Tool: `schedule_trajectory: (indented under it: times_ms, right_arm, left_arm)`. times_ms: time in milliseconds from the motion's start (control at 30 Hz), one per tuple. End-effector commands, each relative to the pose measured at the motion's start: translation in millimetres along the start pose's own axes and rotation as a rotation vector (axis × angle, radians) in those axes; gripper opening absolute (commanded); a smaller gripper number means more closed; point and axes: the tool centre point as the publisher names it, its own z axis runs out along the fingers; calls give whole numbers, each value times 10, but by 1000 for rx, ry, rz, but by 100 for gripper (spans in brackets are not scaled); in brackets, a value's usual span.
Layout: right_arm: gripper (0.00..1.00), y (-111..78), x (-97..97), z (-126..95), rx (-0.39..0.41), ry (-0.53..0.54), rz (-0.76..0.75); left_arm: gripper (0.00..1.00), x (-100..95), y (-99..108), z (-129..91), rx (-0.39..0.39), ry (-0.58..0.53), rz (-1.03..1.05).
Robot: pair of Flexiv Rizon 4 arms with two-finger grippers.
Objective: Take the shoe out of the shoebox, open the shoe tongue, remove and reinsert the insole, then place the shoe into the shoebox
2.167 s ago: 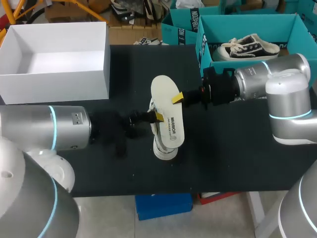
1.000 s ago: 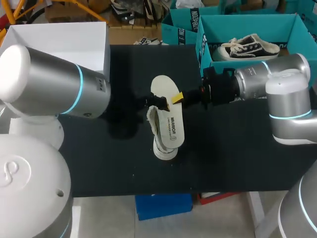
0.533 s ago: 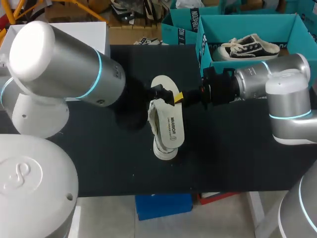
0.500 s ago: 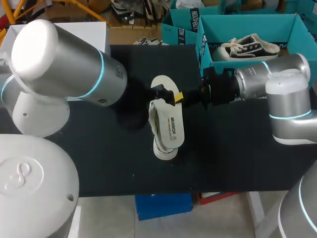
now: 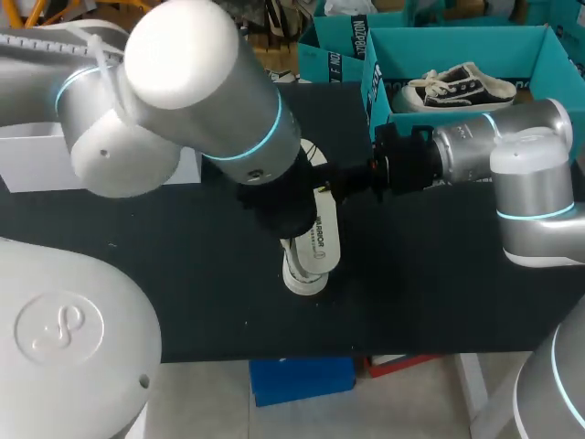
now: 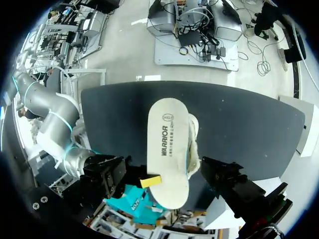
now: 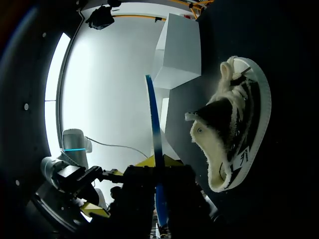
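**Head view.** Two arms work over one black counter (image 5: 439, 274). The left arm (image 5: 201, 101) crosses the middle and covers the left end effector, so its state cannot be told. The right arm (image 5: 494, 146) comes in level from the side. The right end effector (image 5: 340, 176) is closed on one cream foam insole with printed lettering (image 5: 324, 233), which it holds above the counter. One black-and-white fleece-lined sneaker (image 5: 300, 274) lies on the counter under the insole, outside both boxes. There are two open boxes: one white cardboard box (image 5: 23, 165) at the far left, and one teal cardboard box (image 5: 439, 50) at the far right, with a second sneaker (image 5: 462, 87) inside (two sneakers in all).

**Left wrist view.** The insole shows its flat face, with the sneaker's fleece collar beside and below it. One yellow tip of the right end effector lies against the insole's end.

**Right wrist view.** The insole appears edge-on as one thin blue line, clamped between two yellow tips. The sneaker stands upright ahead, and the white cardboard box is beyond it.
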Motion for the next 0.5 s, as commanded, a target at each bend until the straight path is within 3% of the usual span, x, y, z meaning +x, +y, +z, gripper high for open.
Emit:
schedule_trajectory:
  times_ms: [33, 500]
  right_arm:
    - [0, 9, -2, 13, 0, -2, 1]
    - [0, 9, -2, 13, 0, -2, 1]
  left_arm:
    - [100, -81, 43, 67, 13, 172, -2]
    - [100, -119, 90, 166, 52, 152, -1]
